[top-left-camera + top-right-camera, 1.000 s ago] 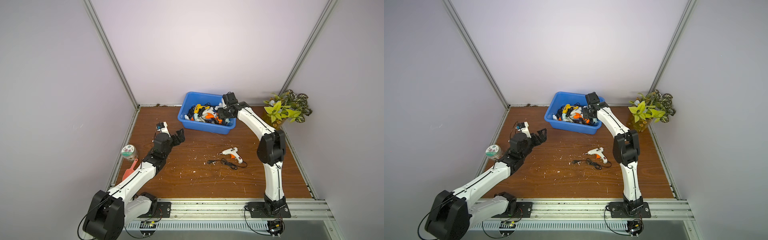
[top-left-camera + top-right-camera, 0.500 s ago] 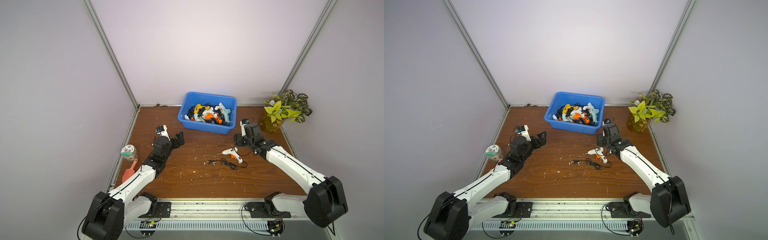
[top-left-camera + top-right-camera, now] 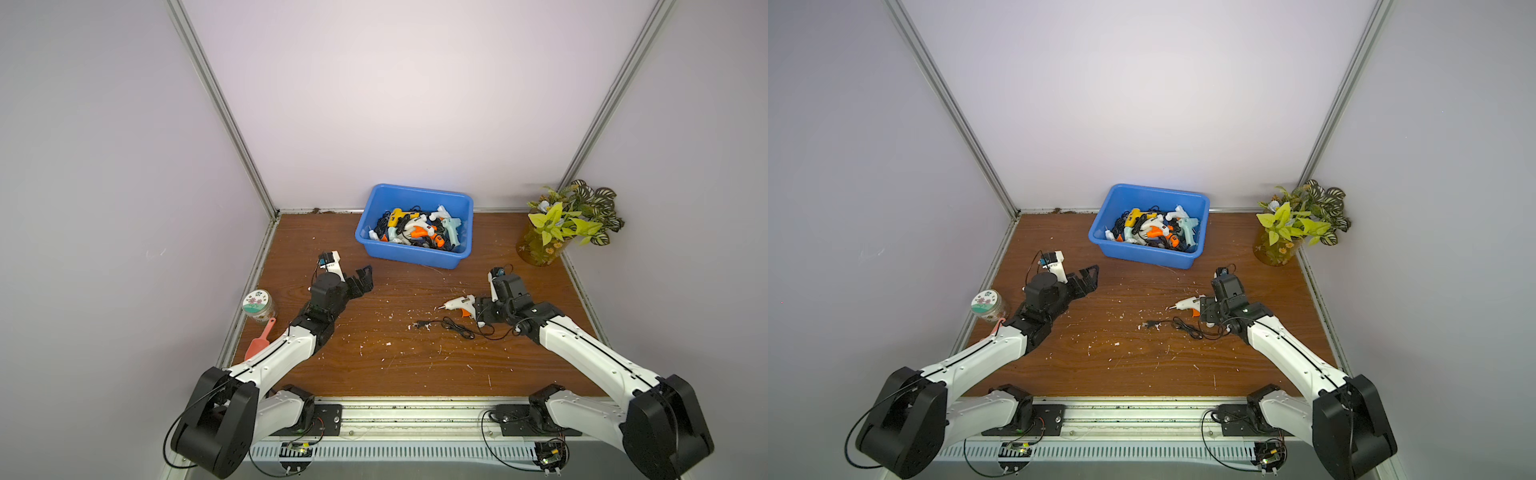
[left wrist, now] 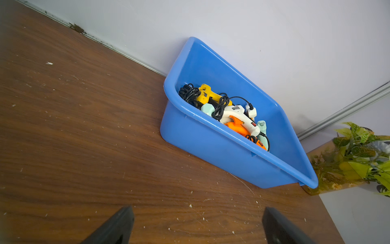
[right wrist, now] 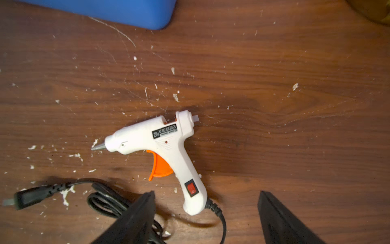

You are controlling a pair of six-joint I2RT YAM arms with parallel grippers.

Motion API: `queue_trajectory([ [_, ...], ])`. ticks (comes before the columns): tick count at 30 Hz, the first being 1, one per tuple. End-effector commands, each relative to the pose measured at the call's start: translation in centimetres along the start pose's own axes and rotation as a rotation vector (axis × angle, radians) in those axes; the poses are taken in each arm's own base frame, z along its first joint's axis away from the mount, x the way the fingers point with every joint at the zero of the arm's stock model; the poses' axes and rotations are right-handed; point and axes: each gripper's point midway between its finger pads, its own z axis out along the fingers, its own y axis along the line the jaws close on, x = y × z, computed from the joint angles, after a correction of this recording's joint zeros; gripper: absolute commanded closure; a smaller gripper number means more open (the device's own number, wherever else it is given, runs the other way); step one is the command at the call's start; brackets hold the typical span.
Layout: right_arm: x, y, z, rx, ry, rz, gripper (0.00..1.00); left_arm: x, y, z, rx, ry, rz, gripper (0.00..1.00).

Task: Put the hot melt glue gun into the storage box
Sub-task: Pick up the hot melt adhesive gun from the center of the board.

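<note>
right gripper (image 5: 206,192): jaws spread wide and released, holding nothing. it hangs low over the table (image 3: 374,353), and in the wrist view the butt of the glue gun (image 5: 160,137) sits in the gap between the two fingers with neither finger touching it. one finger (image 5: 135,219) overlaps the coiled cord (image 5: 105,198); contact cannot be confirmed.

glue gun: white body, orange trigger, red switch on the grip. it lies flat on its side on the table, right of centre, in both top views (image 3: 459,303) (image 3: 1187,305). its nozzle points toward the left arm's side and its grip toward the right gripper (image 3: 482,309). the black cord trails from the butt, and the plug (image 3: 419,325) lies loose on the wood.

box (image 3: 415,259): blue, against the back wall, well apart from the gun on the table. it holds a tangled pile of other guns (image 3: 415,230) and cords.

left gripper (image 3: 362,280): jaws fully apart and empty. it is raised off the table on the left side and faces the box (image 4: 211,145).

also noted: a plant (image 3: 569,220) in the back right corner, and a jar (image 3: 259,305) and a red scoop (image 3: 259,343) at the left edge. white crumbs are scattered over the wood.
</note>
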Motion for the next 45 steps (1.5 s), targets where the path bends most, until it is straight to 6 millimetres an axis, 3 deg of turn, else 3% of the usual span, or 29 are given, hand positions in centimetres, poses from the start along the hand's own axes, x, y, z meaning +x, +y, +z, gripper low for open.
queue_trajectory([
  [1,1.1,0.5,1.1,-0.023,0.045,0.011,0.18,-0.7,-1.0,0.1,0.044,-0.020,-0.008,0.00],
  [15,2.6,1.1,3.4,-0.027,0.161,-0.009,0.38,-0.6,-0.6,0.2,0.025,-0.020,-0.006,0.00],
  [33,3.2,2.8,6.2,-0.090,0.209,-0.019,0.50,-0.2,-0.5,0.4,0.023,-0.007,-0.007,0.00],
  [39,3.3,3.5,6.3,-0.125,0.216,-0.018,0.60,-0.3,-0.4,0.4,0.018,-0.009,-0.004,0.00],
  [45,2.6,4.0,5.6,-0.162,0.179,-0.003,0.77,-0.2,-0.4,0.4,0.018,-0.005,-0.007,0.00],
])
